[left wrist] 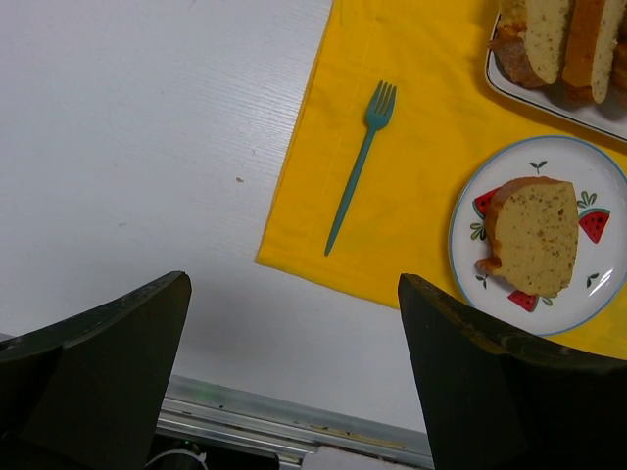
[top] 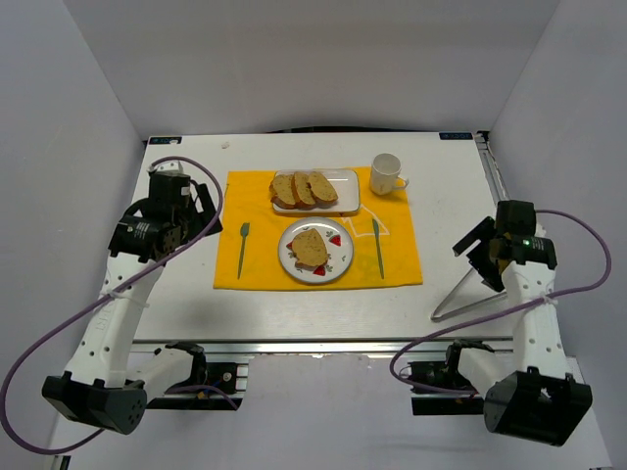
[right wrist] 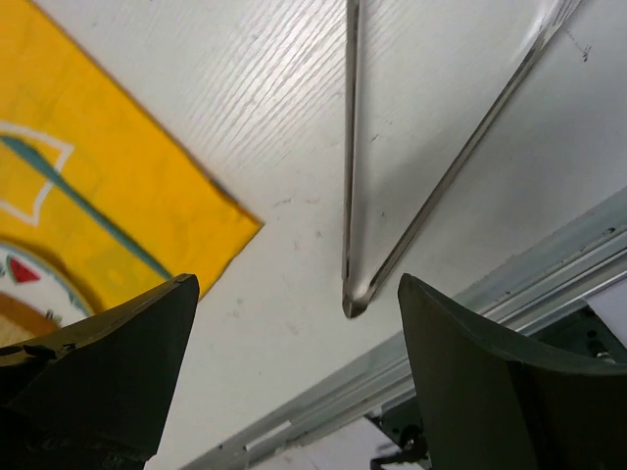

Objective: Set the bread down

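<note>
One oval slice of bread [top: 311, 247] [left wrist: 536, 235] lies flat on the round watermelon-patterned plate [top: 338, 262] [left wrist: 470, 211] in the middle of the yellow placemat [top: 260, 225]. Three similar slices [top: 304, 188] lean together on a white rectangular tray [top: 348, 178] behind it. My left gripper [top: 196, 211] [left wrist: 294, 372] hovers open and empty over the table left of the mat. My right gripper [top: 477, 253] [right wrist: 294, 372] is open and empty too, above the metal tongs [top: 470, 299] [right wrist: 350, 196] lying on the table right of the mat.
A teal fork [top: 243, 250] [left wrist: 355, 171] lies left of the plate and a teal knife [top: 377, 247] right of it. A white mug [top: 385, 173] stands at the mat's back right corner. The table's metal front rail [right wrist: 470, 313] runs close under the tongs.
</note>
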`<state>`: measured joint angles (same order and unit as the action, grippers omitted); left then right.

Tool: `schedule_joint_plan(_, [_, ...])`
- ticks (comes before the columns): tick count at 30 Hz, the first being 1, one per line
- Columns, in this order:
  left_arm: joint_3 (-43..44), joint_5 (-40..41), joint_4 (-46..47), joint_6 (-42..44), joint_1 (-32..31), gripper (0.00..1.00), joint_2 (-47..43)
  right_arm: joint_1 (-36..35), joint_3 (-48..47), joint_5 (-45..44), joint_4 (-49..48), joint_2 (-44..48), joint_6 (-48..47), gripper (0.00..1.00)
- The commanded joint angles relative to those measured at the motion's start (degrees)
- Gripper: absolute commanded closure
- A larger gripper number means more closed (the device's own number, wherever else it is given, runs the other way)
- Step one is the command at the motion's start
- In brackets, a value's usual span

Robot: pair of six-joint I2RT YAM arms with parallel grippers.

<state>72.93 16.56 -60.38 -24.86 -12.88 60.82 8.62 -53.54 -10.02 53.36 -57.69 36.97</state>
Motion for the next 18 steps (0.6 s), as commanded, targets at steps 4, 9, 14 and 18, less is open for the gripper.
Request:
schedule_joint_plan(4, [2.0,0.8,3.2,-0.8,-0.2,0.02,1.8,0.2,-8.5,7.7,10.4,2.9,-9.9,0.11])
schedule_joint_plan(9, [2.2,-0.5,4.8,-1.9,-0.1,0.02,4.9,0.1,-15.1,12.0,11.5,-1.2,-13.4,0.11])
schedule_joint_plan(14, [2.7,-0.5,5.6,-2.0,-0.1,0.02,5.9,0.1,-16.9,13.5,9.5,-1.9,-14.1,0.11])
schedule_joint_plan(18, [3.2,0.1,5.1,-2.0,-0.1,0.02,6.2,0.2,-14.5,14.5,7.9,-1.1,-14.1,0.11])
